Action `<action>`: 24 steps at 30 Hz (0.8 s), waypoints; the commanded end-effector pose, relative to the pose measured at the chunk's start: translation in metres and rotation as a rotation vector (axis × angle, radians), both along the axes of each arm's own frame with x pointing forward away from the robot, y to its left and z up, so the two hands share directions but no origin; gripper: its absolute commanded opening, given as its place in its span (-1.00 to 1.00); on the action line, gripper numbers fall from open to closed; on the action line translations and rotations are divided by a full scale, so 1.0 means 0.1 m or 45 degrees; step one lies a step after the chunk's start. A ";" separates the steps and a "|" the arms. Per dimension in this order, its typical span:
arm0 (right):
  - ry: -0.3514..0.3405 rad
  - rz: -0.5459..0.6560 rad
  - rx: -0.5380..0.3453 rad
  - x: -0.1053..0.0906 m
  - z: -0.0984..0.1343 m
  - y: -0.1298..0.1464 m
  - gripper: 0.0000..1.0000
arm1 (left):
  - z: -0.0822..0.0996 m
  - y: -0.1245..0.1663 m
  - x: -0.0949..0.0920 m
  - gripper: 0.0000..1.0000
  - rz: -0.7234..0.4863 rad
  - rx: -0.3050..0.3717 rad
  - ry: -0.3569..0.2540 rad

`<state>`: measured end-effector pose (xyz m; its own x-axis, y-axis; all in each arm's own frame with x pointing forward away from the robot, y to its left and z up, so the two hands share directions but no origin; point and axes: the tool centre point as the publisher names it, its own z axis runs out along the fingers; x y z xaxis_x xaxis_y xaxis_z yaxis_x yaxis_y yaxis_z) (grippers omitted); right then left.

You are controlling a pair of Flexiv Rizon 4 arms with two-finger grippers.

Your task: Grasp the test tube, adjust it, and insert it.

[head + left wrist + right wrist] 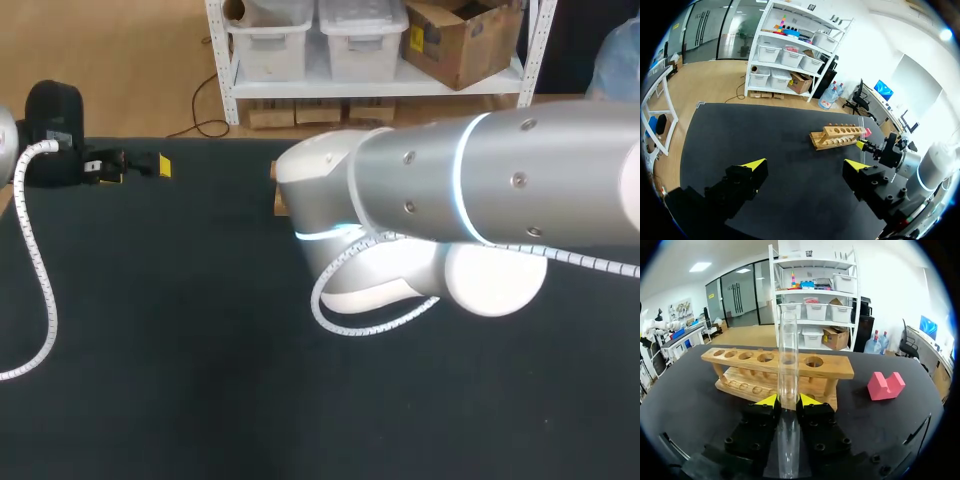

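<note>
Right wrist view: my right hand is closed on the test tube, one yellow fingertip pressing each side. The clear tube stands upright, and its open mouth rises above the top board of the wooden rack. The rack stands on the dark worktop at 12 o'clock from the hand, just behind the tube. I cannot tell whether glass and wood touch. The tube's lower part runs down between the black finger bodies and is hard to trace. A pink block lies at about 2 o'clock, apart from the rack.

Left wrist view: my left hand is open with nothing between its fingers, which are spread wide. The rack lies well ahead of it at 1 o'clock. The right hand shows small beside the rack, and the tube there is only a faint line.

Head view: my right arm covers the hand, the tube and nearly all of the rack. Only a sliver of wood shows at the arm's 9 o'clock edge.
</note>
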<state>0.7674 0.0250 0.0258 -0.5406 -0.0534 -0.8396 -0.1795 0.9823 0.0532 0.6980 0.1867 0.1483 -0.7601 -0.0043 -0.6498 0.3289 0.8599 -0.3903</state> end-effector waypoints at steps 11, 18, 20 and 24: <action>0.677 0.067 -0.163 0.06 0.01 0.02 -1.00 | 0.00 0.00 0.00 1.00 0.001 0.002 0.002; 0.725 0.083 -0.194 0.04 -0.01 -0.02 -1.00 | 0.00 0.00 0.00 1.00 0.001 0.002 0.002; 0.739 0.084 -0.197 0.04 -0.01 -0.02 -1.00 | 0.00 0.00 0.00 1.00 0.001 0.002 0.002; 0.764 0.091 -0.203 0.04 0.00 -0.02 -1.00 | 0.00 0.00 0.00 1.00 0.001 0.002 0.002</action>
<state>0.7678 0.0231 0.0220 -0.5348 -0.1101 -0.8378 -0.2277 0.9736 0.0174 0.6980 0.1867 0.1483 -0.7601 -0.0043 -0.6498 0.3288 0.8599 -0.3904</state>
